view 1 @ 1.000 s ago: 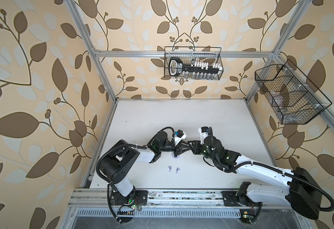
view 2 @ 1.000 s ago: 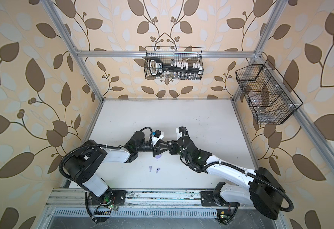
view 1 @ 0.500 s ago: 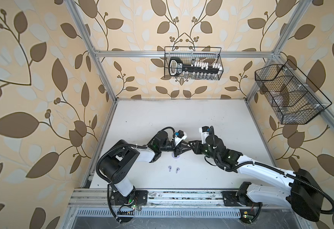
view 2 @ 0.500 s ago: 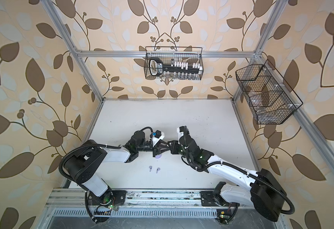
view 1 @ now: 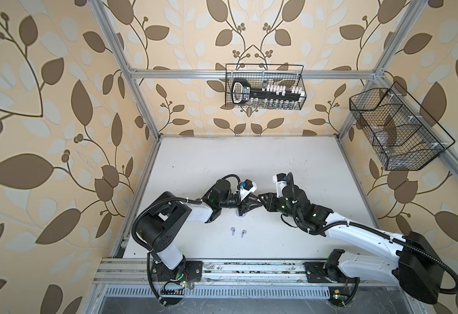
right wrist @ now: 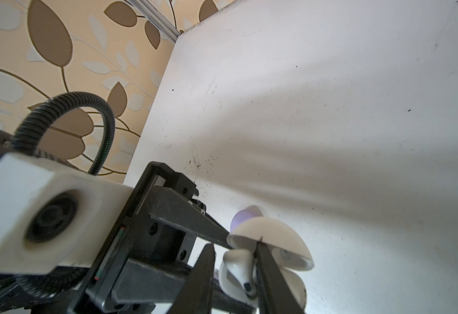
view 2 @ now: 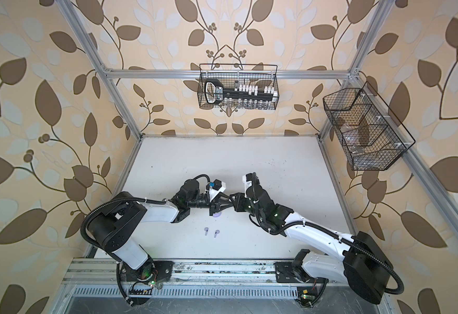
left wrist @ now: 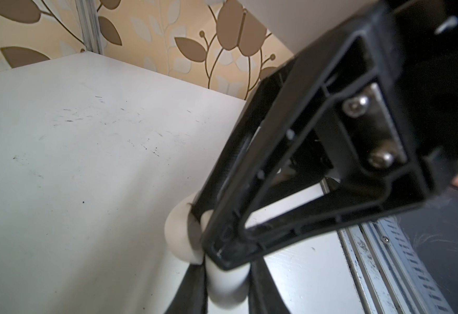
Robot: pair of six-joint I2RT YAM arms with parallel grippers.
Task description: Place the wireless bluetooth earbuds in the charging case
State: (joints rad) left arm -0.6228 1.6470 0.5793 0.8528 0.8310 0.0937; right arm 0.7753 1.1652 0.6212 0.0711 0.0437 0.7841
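**Grippers meet over a case at mid-table**

In both top views the left gripper [view 1: 257, 203] and right gripper [view 1: 263, 201] meet tip to tip at the middle of the matte white table [view 1: 249, 163]. A round lilac case [view 1: 241, 215] peeks out from under the left gripper. Two stemmed lilac earbuds [view 1: 232, 230] lie just beside each other on the table, nearer the rail. What the tips hold is hidden from above.

The left wrist view shows what the top views hide. The left gripper's black fingers are closed on a smooth, rounded white case [left wrist: 179, 236]. The table beside it is scuffed and speckled.

Only the right wrist view shows this case standing open, with its domed lid [right wrist: 274, 236] raised over the base. A glossy white earbud [right wrist: 238, 267] sits at the base, its stem ending in a dark tip. The right gripper's thin black fingers stand narrowly apart on either side of it. I cannot tell whether they pinch it.
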